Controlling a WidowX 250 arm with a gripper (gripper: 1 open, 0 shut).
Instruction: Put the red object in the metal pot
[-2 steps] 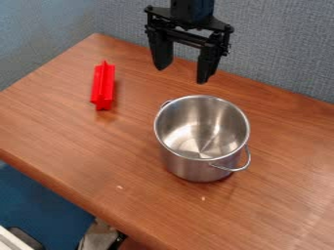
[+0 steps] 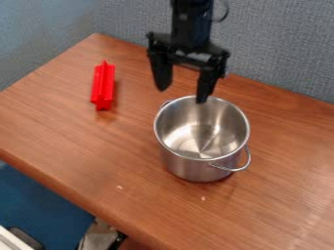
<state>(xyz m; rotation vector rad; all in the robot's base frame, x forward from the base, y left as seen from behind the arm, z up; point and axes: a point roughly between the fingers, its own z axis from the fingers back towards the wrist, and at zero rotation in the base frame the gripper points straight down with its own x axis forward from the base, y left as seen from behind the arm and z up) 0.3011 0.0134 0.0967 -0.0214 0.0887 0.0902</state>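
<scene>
The red object [image 2: 104, 85] is a ridged, elongated block lying on the wooden table at the left, its long side running front to back. The metal pot [image 2: 202, 139] stands upright right of centre, shiny and with nothing inside, with a thin wire handle loop at its front right. My gripper [image 2: 182, 85] hangs just above the pot's back left rim, fingers pointing down and spread apart. It is open and holds nothing. The red object lies well to the left of the gripper.
The wooden table [image 2: 78, 137] ends in a front edge running diagonally from the left toward the bottom right. A blue-grey wall stands behind it. Below the front edge some floor clutter shows.
The gripper has come down, from above the table's back edge to just over the pot's rim. The red object and pot have not moved.
</scene>
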